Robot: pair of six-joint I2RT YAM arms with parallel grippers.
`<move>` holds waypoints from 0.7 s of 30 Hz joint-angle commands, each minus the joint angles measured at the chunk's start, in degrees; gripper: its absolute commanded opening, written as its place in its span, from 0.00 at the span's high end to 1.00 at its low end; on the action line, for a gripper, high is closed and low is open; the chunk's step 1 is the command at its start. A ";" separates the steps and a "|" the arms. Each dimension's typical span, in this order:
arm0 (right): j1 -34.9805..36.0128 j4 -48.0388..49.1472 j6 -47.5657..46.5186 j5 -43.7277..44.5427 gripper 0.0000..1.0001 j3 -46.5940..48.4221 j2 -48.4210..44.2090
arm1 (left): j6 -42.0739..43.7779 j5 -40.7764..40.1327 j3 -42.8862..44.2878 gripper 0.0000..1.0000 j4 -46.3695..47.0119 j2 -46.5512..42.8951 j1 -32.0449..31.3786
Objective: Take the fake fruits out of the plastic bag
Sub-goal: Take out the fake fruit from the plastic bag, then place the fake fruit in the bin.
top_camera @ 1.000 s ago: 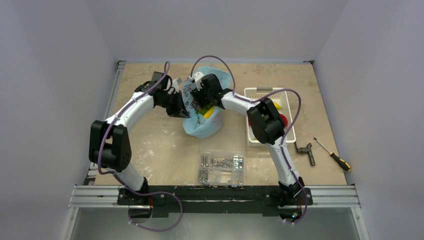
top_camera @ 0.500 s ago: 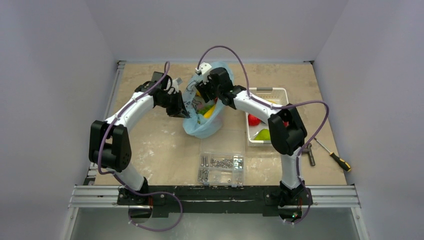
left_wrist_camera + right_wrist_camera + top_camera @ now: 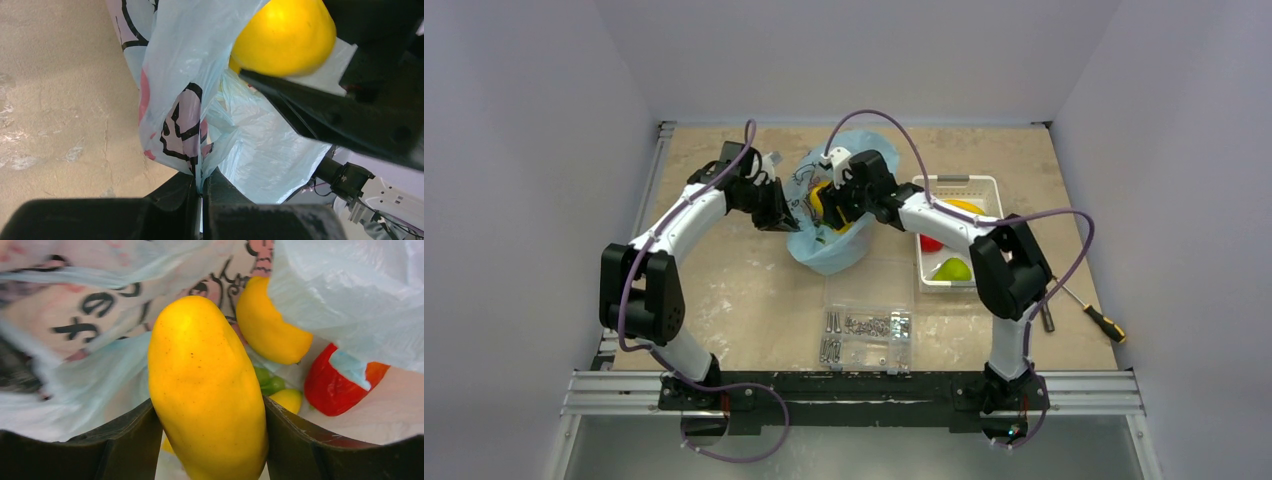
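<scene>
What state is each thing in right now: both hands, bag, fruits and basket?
left hand, shut on the edge of the plastic bag.
right hand, shut on the yellow fruit in the bag's mouth.
plastic bag, held open, more fruits inside.
yellow fruit, gripped, not yet out.
white basket, holds a red fruit and a green fruit.
</scene>
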 commanded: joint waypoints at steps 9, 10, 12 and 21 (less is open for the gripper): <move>0.62 11.81 22.17 -10.48 0.82 -8.95 -19.68 | -0.83 2.11 0.70 1.00 1.59 -0.78 0.28; 0.54 11.66 23.08 -9.34 0.84 -9.68 -20.40 | -0.79 1.94 0.68 1.00 1.55 -0.84 0.28; 0.52 10.11 24.69 -6.41 0.87 -10.75 -23.07 | -0.66 1.76 0.54 1.00 1.46 -0.85 0.28; -1.49 -6.92 34.48 35.81 1.00 -23.22 -41.94 | -1.07 2.62 0.59 1.00 1.66 -0.90 0.28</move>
